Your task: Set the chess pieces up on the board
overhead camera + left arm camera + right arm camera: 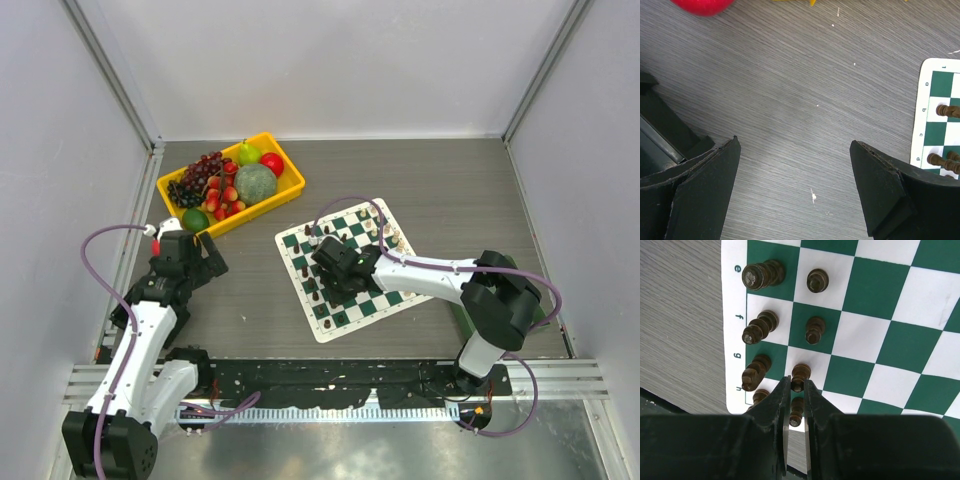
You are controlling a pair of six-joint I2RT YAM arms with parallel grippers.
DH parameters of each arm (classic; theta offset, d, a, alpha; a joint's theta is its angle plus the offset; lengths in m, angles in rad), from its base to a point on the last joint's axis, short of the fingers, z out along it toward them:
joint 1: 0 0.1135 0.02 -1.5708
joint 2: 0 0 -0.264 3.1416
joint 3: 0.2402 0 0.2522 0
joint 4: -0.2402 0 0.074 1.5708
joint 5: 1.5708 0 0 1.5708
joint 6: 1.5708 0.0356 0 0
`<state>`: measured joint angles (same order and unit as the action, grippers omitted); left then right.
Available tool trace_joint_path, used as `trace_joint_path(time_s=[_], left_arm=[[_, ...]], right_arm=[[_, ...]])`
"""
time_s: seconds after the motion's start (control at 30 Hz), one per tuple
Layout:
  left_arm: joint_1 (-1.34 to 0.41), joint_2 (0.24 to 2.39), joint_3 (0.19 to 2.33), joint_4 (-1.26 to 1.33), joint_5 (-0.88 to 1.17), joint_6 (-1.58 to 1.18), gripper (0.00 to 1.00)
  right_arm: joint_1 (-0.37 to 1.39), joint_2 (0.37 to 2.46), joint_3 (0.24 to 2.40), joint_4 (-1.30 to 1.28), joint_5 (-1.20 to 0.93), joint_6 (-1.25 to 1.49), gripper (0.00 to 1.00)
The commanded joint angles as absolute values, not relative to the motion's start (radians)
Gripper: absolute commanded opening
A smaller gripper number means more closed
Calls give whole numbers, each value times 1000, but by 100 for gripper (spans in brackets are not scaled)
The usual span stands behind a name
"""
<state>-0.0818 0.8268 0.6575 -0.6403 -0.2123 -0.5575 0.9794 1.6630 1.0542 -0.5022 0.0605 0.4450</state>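
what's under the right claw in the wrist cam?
A dark pawn held between the fingers of the right claw, over the near corner of the board by row h. The claw leaves the pawn's base and the square under it in view.

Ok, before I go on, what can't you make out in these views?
Right wrist: the right gripper is shut on a dark pawn; seen from above, whether it is lifted off the board is unclear. Its fingers partly hide the h-row pieces.
Top view: the right arm covers the squares under it; the chess pieces are too small to name.
Left wrist: the open left gripper sees only the board's corner, cut off by the right edge.
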Motion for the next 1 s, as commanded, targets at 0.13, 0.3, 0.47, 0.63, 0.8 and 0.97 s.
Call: trace_joint_path(time_s=[0.13,0.3,0.47,0.63,0.8,0.97], left_arm=[[-77,824,663,-606,-209,-555,99],[-77,825,660,-606,-210,-555,99],[-77,834,664,-606,-202,-555,99],[-77,827,664,-609,-210,-549,99],[-77,819,660,-617,-213,-549,99],[-77,815,653,-612,-224,-540,99]], right_arm=[[979,1667,1061,-486,66,446,25],[977,1657,1065,-494,80,443,37],[979,1635,1078,-508,92,443,41],[966,1586,1114,-537,170,427,49],[878,1571,1170,-563,238,399,50],[787,1595,1227,-563,241,385,54]])
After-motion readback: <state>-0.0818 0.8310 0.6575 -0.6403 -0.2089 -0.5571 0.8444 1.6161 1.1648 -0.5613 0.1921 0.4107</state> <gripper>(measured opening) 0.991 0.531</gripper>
